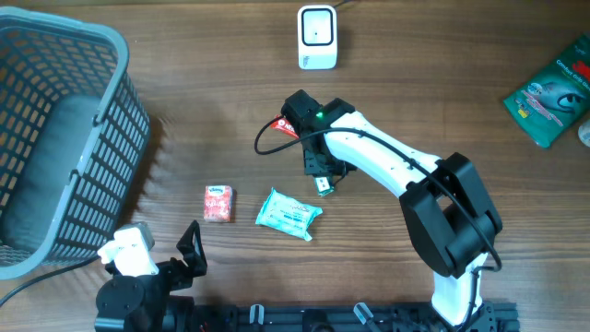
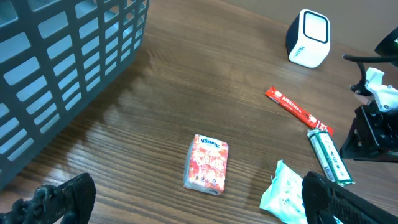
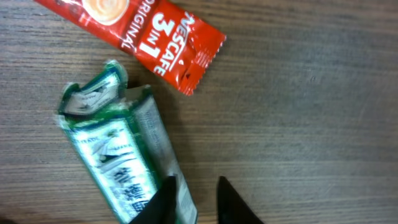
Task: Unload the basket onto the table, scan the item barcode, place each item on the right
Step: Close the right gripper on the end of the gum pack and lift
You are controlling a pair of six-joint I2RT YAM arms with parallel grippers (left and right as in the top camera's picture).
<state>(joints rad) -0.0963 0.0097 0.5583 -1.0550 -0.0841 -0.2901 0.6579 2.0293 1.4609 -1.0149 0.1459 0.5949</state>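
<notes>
Right wrist view is showing the right pincer (image 3: 193, 200) with its fingertips standing slightly parted, only bare desk (image 3: 311, 124) between them and nothing gripped. The green stick packet (image 3: 115, 155) is lying flat right against one fingertip, and a red Nescafé sachet (image 3: 140, 28) is lying close beyond its crinkled end. Overhead view is hiding most of that packet under the arm, but it is showing the white scanner (image 1: 316, 37) standing well apart near the far edge. Left wrist view is showing the left pincer (image 2: 199, 208) gaping wide and holding nothing, with a Kleenex pack (image 2: 208, 163) lying ahead of it and a grey basket (image 2: 62, 62) sitting to one side
</notes>
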